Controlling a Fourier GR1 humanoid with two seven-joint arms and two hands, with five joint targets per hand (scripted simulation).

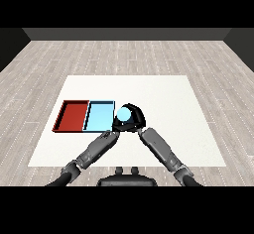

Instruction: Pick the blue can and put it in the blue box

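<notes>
Now one blue can (pixel 123 113) sits curled in the right hand (pixel 133 120), beside two trays.

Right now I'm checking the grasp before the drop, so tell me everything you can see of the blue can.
The blue can shows mostly as a pale blue round top, so it looks upright. The right hand curls round it, its black fingers hiding the sides. It sits just right of the blue tray, beside the tray's right rim, not inside. Whether it rests on the table or is lifted cannot be told. The left hand lies against its left side, apparently touching.
</notes>
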